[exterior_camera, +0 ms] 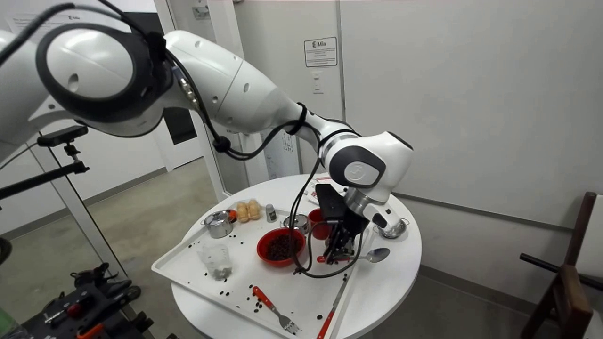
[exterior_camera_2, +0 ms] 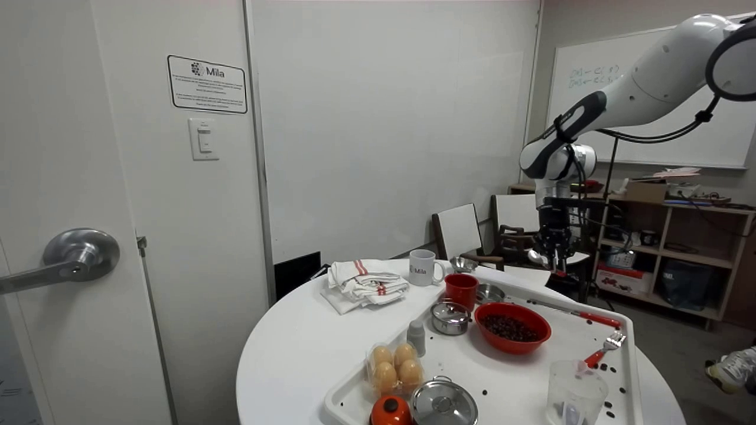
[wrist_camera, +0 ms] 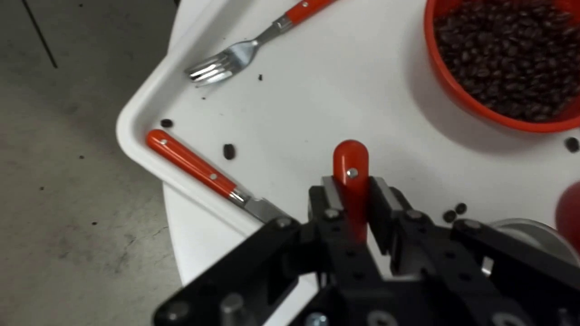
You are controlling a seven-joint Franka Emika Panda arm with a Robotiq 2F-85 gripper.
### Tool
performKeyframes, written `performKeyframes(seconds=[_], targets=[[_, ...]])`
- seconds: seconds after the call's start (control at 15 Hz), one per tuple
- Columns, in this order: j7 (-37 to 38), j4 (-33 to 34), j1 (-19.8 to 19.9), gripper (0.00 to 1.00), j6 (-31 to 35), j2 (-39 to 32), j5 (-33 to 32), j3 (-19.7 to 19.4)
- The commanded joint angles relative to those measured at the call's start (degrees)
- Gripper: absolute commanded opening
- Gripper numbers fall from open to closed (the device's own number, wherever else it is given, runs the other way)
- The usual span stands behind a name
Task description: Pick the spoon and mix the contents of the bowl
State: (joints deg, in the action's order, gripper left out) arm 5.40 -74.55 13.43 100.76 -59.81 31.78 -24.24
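While you look through the wrist view, your black two-fingered tool [wrist_camera: 355, 194] is clenched on the red handle [wrist_camera: 351, 158] of the steel spoon [exterior_camera: 378, 254], and only the handle's end shows; the rest is hidden behind the tool. The spoon is near the wide, shallow, round red bowl [exterior_camera_2: 512, 347] holding dark beans [wrist_camera: 503, 59], outside it, and the bowl itself is cut off at the wrist view's upper right corner. There your tool also hides part of the red-handled steel knife [wrist_camera: 210, 175], whose handle runs off the lower edge of an exterior view. In an exterior view you can hardly tell the spoon from the dark tool, and the clear cup [exterior_camera_2: 576, 383] is cropped at the bottom, its contents unclear. Under the bowl you have a white tray [wrist_camera: 308, 108] with a raised rim, strewn with loose beans [wrist_camera: 229, 151], on a round white table [exterior_camera_2: 289, 354]; one tray corner juts past the table's edge. Beyond, you see a glossy white wall panel [exterior_camera: 471, 94], a white door [exterior_camera_2: 53, 147] with a metal lever [exterior_camera_2: 82, 254], pale-backed chairs [exterior_camera_2: 460, 230], wooden shelves [exterior_camera_2: 700, 258] and grey floor [wrist_camera: 90, 203].
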Motion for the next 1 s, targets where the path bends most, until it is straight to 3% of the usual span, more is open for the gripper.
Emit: performKeyframes(seconds=[0.0, 0.07, 0.47, 0.67, 0.93], targets=[[-1.6, -11.4, -7.7, 0.06, 4.1, 5.1, -7.6, -4.0], [0.8, -12.9, -5.1, 0.07, 6.0, 6.9, -14.8, 1.0], [0.1, -19.4, -7.5, 0.07, 11.9, 7.3, -35.2, 3.6], [-3.9, -20.5, -4.7, 0.07, 16.7, 6.7, -38.0, 7.6], [-10.9, -21.9, -0.6, 0.07, 20.8, 7.0, -36.4, 12.5]])
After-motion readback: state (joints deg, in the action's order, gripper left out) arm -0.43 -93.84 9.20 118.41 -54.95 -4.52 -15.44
